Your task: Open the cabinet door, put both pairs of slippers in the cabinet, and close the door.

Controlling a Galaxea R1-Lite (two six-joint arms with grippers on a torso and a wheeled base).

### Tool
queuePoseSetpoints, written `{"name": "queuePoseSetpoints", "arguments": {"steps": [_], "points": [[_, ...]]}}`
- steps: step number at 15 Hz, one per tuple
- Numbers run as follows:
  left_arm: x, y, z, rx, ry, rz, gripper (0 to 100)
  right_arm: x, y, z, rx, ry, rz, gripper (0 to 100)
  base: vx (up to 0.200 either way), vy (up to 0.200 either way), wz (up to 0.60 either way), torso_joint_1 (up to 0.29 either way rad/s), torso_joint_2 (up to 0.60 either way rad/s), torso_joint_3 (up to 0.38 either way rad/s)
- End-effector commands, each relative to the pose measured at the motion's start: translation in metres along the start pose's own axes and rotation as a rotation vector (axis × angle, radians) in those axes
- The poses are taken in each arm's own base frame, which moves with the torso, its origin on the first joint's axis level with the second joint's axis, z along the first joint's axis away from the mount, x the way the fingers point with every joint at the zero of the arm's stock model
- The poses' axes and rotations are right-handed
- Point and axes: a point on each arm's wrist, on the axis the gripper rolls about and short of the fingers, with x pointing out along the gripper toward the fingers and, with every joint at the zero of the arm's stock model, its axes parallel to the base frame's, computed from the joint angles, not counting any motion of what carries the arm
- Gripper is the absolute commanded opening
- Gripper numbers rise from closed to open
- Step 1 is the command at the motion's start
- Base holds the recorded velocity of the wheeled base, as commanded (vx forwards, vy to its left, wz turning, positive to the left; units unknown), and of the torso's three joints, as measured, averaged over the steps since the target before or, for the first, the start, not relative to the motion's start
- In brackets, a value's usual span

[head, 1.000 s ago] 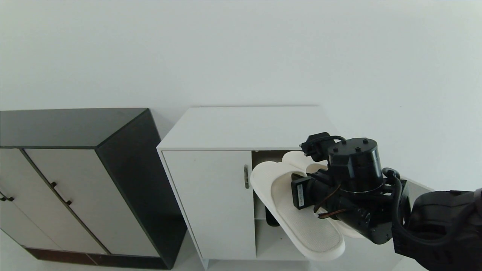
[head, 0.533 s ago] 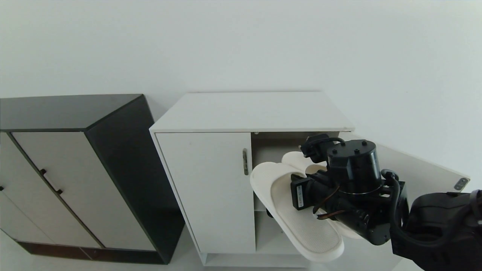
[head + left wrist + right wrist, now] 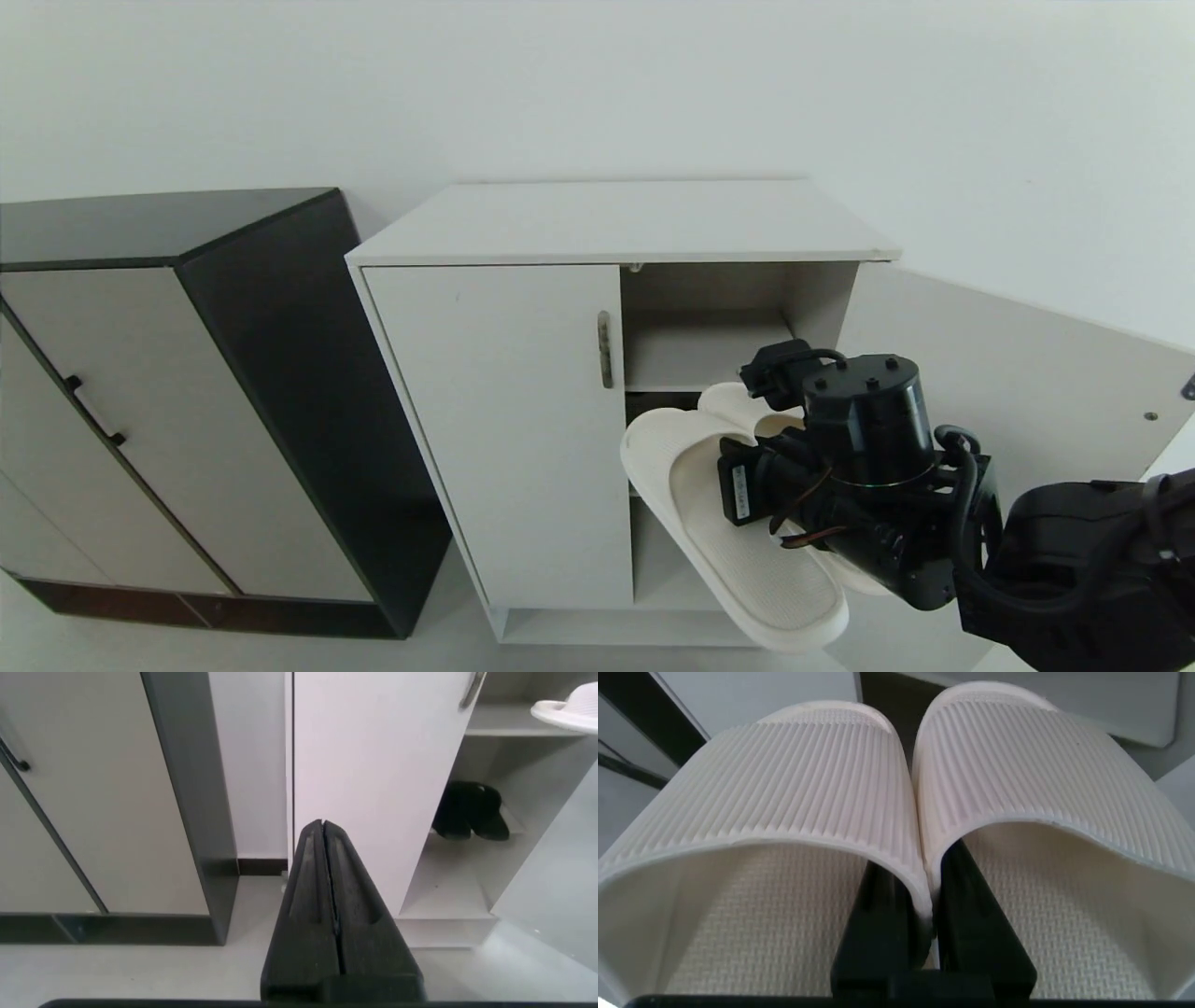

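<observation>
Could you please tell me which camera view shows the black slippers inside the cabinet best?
The left wrist view: the black slippers lie unobstructed in the cabinet. In the head view the white slippers hide them; the right wrist view faces those white slippers.

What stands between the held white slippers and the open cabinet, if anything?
Nothing visible. The door stands open; the white slippers in the right gripper hang before the cabinet. Black slippers sit on one shelf inside.
</observation>
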Motion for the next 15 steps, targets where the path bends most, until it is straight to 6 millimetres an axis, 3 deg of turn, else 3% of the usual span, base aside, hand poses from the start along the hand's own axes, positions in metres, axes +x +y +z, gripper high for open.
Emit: {"name": "queuePoseSetpoints", "arguments": {"steps": [1, 11, 15], "points": [[0.000, 0.000, 0.000, 0.000, 0.000, 0.001, 0, 0.001, 0.000, -0.001, -0.001, 0.003, 0.000, 0, 0.000, 0.000, 0.00, -0.139, 0.47, 0.334], [0.000, 0.000, 0.000, 0.000, 0.000, -0.001, 0, 0.006, -0.002, -0.005, -0.004, 0.017, -0.013, 0, 0.000, 0.000, 0.00, -0.086, 0.45, 0.364], [0.000, 0.000, 0.000, 0.000, 0.000, 0.001, 0, 0.014, -0.003, -0.008, 0.000, 0.015, -0.023, 0, 0.000, 0.000, 0.00, -0.007, 0.15, 0.152]]}}
